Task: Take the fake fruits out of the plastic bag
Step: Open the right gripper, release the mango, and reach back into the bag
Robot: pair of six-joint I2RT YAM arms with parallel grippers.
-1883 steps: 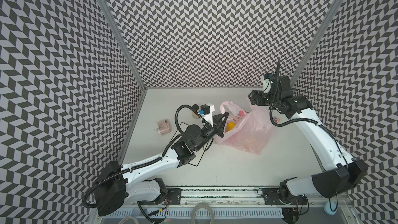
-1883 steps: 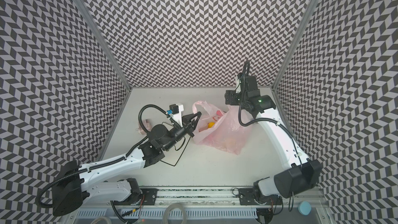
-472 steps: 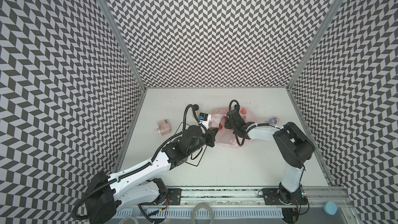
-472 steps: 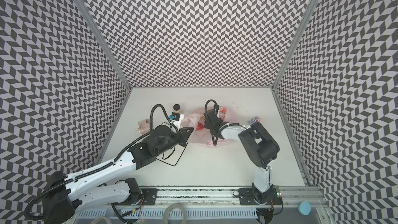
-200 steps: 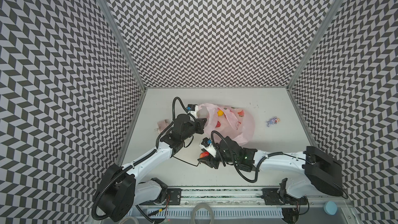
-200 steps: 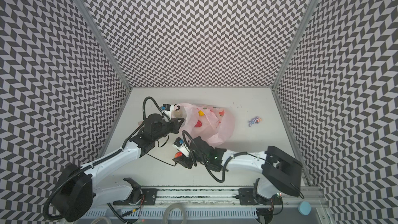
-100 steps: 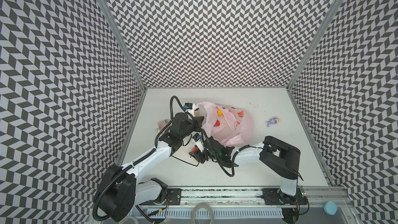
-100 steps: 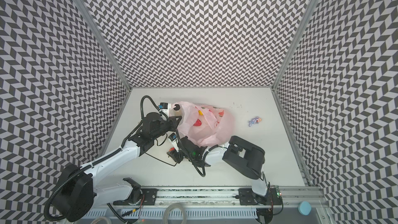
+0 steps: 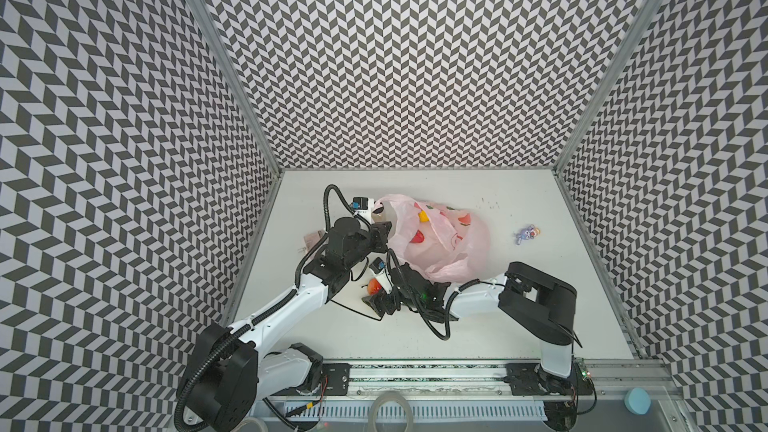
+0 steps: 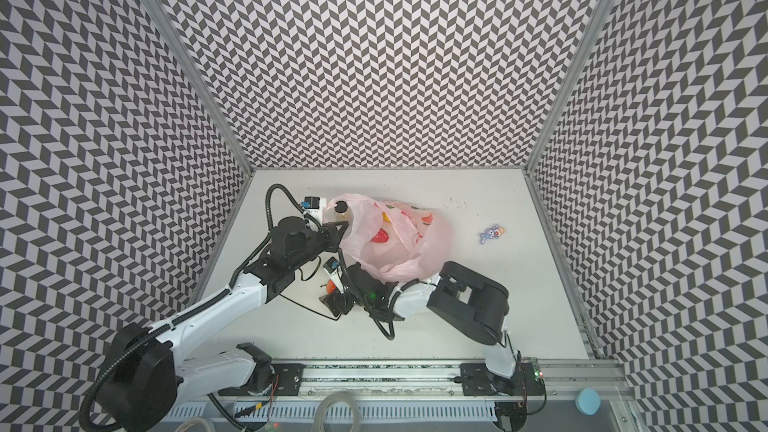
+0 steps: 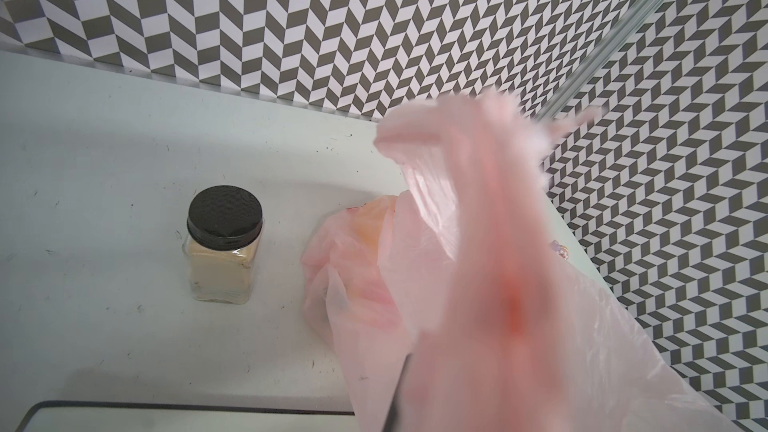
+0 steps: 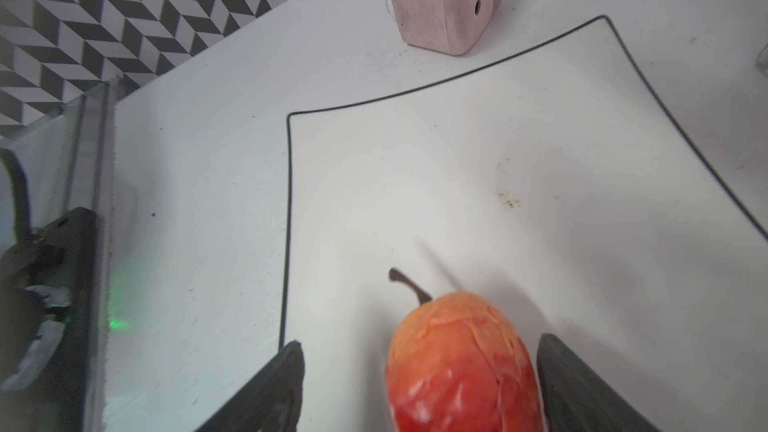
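The pale pink plastic bag (image 9: pixel 457 243) (image 10: pixel 415 251) lies at mid-table, its mouth held up. My left gripper (image 9: pixel 384 238) (image 10: pixel 338 234) is shut on the bag's rim. In the left wrist view the bag (image 11: pixel 498 284) hides the fingers. Inside the bag show a red strawberry (image 9: pixel 417 236) (image 10: pixel 379 236) and a yellow fruit (image 9: pixel 424 216). My right gripper (image 9: pixel 376 299) (image 12: pixel 419 388) stands open low over the white square plate (image 12: pixel 457 168). Between its fingers (image 12: pixel 270 388) is an orange-red fake fruit (image 12: pixel 461 359) (image 9: pixel 375 285) with a dark stem, near one finger and well apart from the other.
A black-lidded jar (image 11: pixel 224 243) (image 10: pixel 341 206) stands beside the bag's far left edge. A pink cube-shaped box (image 12: pixel 449 2) (image 9: pixel 312 238) sits left of the plate. A small purple figurine (image 9: pixel 527 234) (image 10: pixel 491 233) lies at the right. Patterned walls enclose three sides.
My right gripper, shut on the orange-red fruit a moment ago, has carried it left over the plate and opened its jaws. The left gripper still holds the bag.
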